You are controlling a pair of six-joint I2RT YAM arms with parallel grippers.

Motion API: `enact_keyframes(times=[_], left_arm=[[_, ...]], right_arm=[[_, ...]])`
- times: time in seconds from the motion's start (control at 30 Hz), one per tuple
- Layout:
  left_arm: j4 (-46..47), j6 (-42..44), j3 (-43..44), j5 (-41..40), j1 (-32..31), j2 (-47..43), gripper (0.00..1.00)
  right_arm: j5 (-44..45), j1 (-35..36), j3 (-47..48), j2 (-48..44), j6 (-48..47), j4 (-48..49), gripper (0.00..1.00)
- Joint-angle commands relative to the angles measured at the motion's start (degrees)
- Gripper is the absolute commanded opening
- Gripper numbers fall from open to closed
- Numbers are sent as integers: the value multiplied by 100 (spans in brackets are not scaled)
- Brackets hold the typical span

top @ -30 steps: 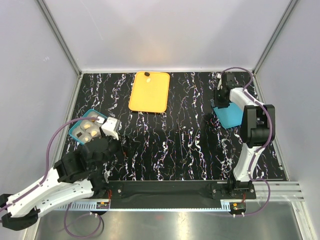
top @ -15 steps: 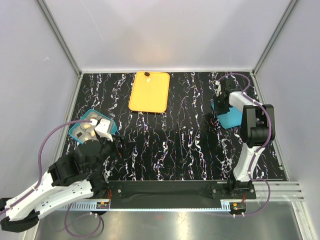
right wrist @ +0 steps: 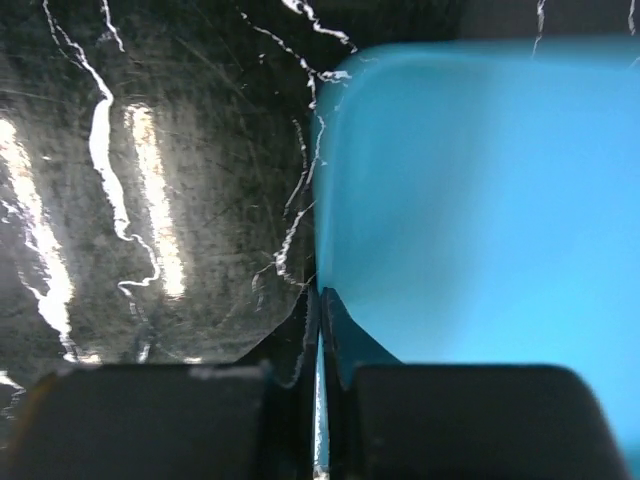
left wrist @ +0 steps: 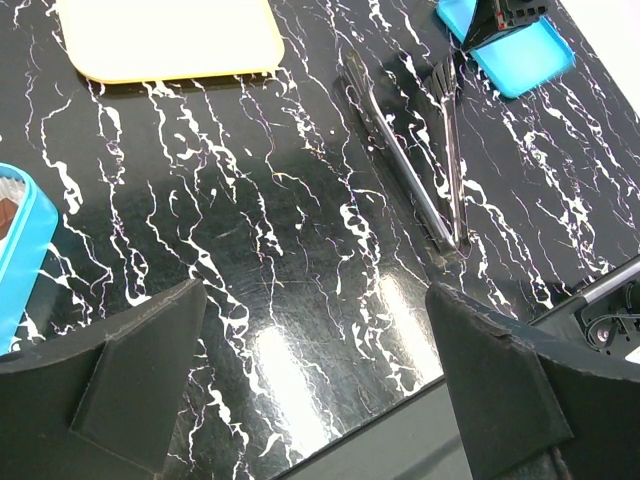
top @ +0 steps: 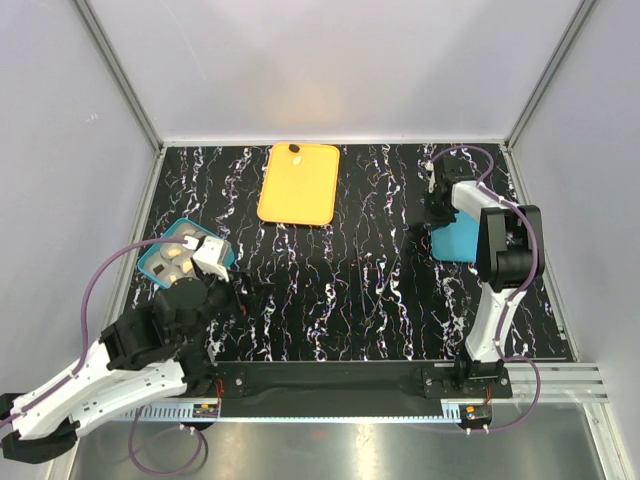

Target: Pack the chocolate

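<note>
The teal compartmented box stands at the left and holds several pale chocolate pieces. Its brown piece shows at the left edge of the left wrist view. One dark piece lies at the far edge of the orange tray. My left gripper hangs open over bare table just right of the box, with nothing between its fingers. My right gripper is shut on the left edge of the flat teal lid, which lies at the right of the table.
Metal tongs lie on the black marbled table between the tray and the lid. Grey walls close in the table on three sides. The arm bases and a metal rail run along the near edge.
My right gripper has closed onto the lid's edge and slid toward the near edge; the lid has turned squarer. My left gripper has drifted slightly right of the box, still open.
</note>
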Motion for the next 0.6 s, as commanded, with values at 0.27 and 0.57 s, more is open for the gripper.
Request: enact_keyframes(times=[0.27, 0.57], left_arm=[[-355, -319, 1040, -25, 10, 559, 99], [-243, -346, 1568, 290, 10, 656, 99]], right_arm=[[418, 631, 1722, -867, 867, -1887, 0], [-876, 1544, 2032, -2413, 1639, -1944, 0]])
